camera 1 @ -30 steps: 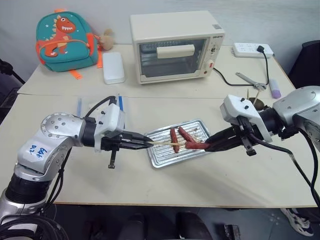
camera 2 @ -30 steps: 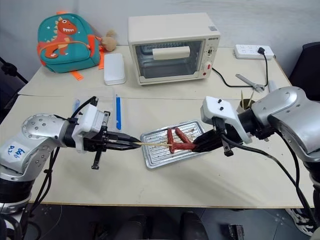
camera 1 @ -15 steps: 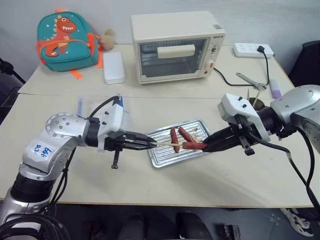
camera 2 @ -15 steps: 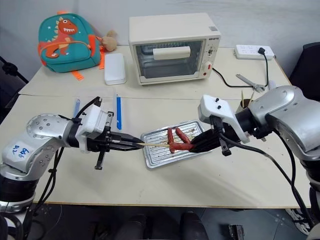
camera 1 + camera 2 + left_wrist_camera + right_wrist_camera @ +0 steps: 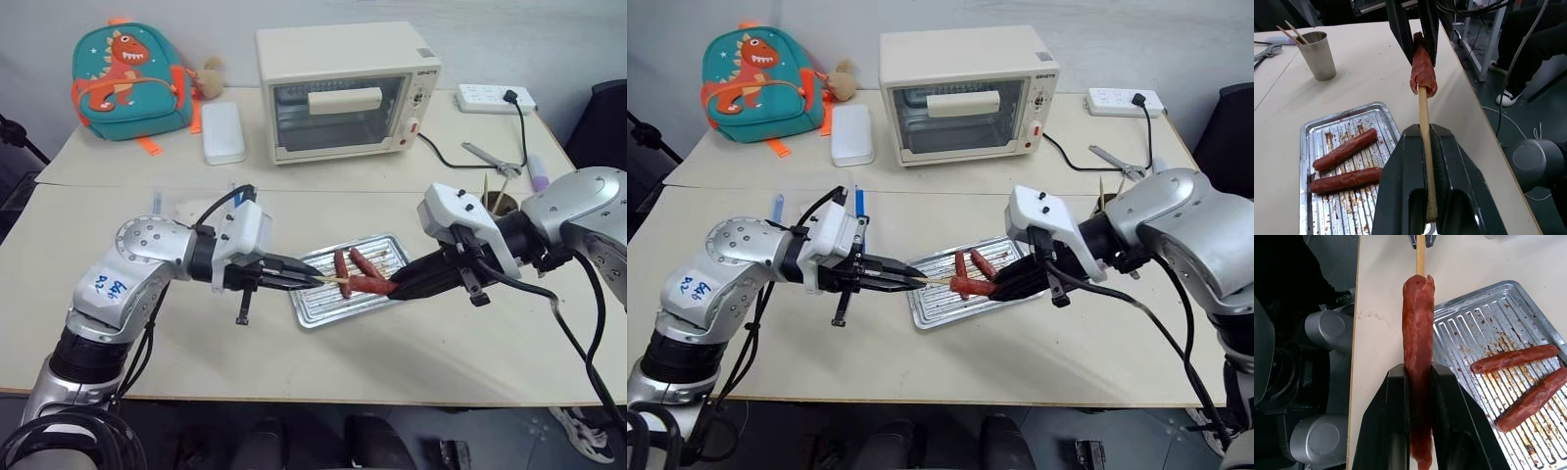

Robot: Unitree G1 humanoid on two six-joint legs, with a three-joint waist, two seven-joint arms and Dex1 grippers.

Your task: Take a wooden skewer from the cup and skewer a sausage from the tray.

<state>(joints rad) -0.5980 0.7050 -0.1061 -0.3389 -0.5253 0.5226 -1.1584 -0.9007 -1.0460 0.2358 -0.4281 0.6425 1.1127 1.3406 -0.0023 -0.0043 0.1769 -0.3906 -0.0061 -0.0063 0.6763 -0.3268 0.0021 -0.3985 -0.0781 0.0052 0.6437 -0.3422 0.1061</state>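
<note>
sausages (image 5: pixel 1423 71): 3 | skewers (image 5: pixel 1423 128): 3 | tray (image 5: pixel 1309 147): 1 | cup (image 5: pixel 1319 57): 1

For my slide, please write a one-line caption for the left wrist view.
Left hand pushes a wooden skewer into the sausage held by the right hand, above the tray.

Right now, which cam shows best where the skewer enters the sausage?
Left wrist view: the wooden skewer runs from the left claw straight into the sausage end. Right wrist view shows the sausage lengthwise in the right claw, skewer stub beyond. Head views show both small, above the tray.
</note>
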